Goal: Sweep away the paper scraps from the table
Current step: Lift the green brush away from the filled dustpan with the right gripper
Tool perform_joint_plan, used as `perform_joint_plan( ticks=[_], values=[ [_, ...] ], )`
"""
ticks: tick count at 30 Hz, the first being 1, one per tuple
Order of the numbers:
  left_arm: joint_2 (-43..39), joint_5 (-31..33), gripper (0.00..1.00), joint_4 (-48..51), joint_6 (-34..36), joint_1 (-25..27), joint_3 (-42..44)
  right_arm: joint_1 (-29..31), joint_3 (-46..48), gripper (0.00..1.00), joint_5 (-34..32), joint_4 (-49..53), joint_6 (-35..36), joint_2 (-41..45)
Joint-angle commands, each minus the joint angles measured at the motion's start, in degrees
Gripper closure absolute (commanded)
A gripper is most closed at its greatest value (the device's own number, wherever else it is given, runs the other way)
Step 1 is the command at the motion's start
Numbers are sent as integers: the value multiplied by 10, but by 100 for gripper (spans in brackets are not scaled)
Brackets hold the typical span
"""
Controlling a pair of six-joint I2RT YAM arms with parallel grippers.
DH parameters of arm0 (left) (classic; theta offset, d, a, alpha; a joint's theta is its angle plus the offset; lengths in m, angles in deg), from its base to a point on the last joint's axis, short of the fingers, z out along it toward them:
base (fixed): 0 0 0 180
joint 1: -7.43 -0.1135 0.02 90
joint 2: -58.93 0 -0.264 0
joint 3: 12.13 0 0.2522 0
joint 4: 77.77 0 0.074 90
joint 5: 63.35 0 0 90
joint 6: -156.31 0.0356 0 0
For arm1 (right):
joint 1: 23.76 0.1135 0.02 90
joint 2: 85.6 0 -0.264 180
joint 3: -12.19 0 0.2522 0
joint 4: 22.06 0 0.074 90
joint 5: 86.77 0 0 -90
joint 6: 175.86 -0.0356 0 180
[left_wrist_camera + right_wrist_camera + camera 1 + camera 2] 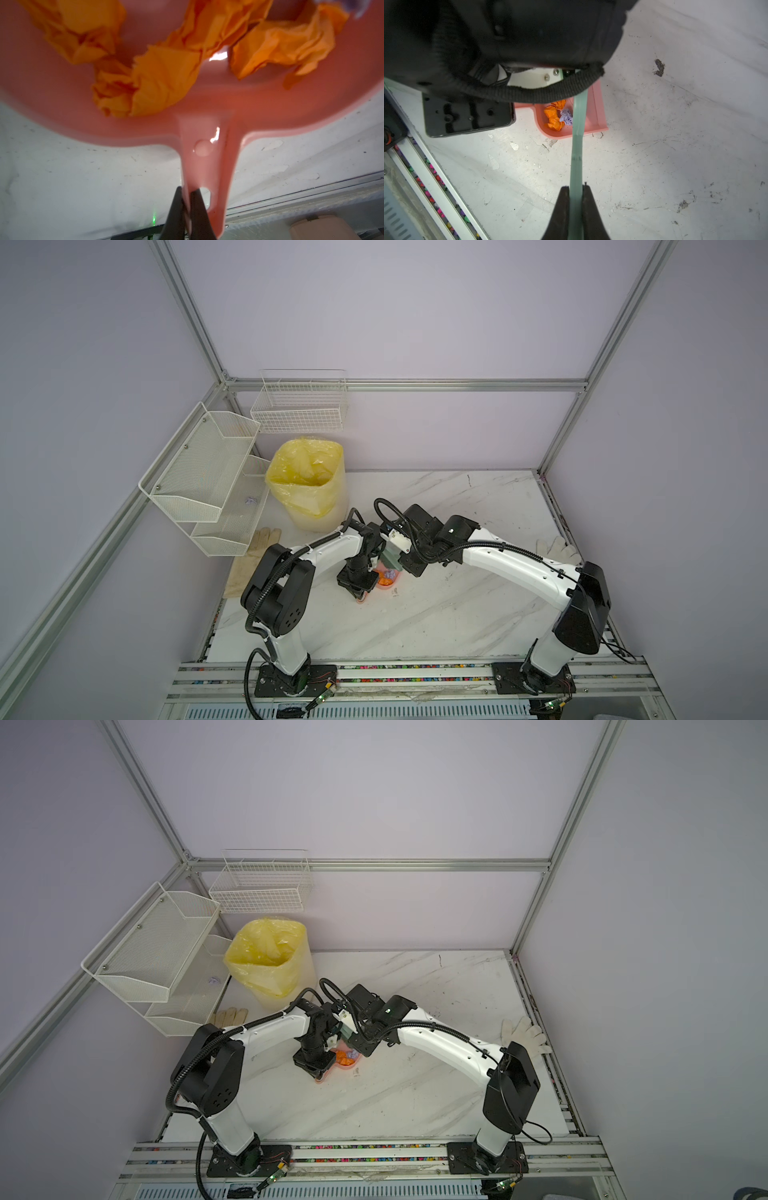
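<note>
L gripper (187, 192) pinches dustpan (145, 128) handle, R gripper (575, 188) pinches brush (578, 128); tilting dustpan risks spilling paper scraps (553, 118) onto table (675, 145).

Marble table (415, 626): dustpan (596, 112), lined bin (309, 493).

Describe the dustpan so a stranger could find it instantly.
Start at the marble table and the yellow-lined bin at its back left. Just in front of that bin, near mid-table, sits the dustpan. It is the only pink thing, holding orange and lilac paper scraps, its handle pinched by the left gripper.
</note>
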Motion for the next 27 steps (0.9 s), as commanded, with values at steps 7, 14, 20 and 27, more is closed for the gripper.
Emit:
perform_joint_plan(
  ticks=[7, 14, 20, 27],
  values=[
    [-5, 2, 100, -23, 0, -3, -37, -4, -10, 100, -25, -19, -41, 18],
    [-29, -1, 100, -17, -7, -3, -52, -96, -1, 100, -14, -47, -79, 46],
    [-54, -1, 100, -26, -16, -2, -62, -141, 21, 100, 5, -84, -103, 81],
    [-53, -21, 100, -28, -19, -2, -89, -147, 27, 100, -53, -92, -147, 80]
  ],
)
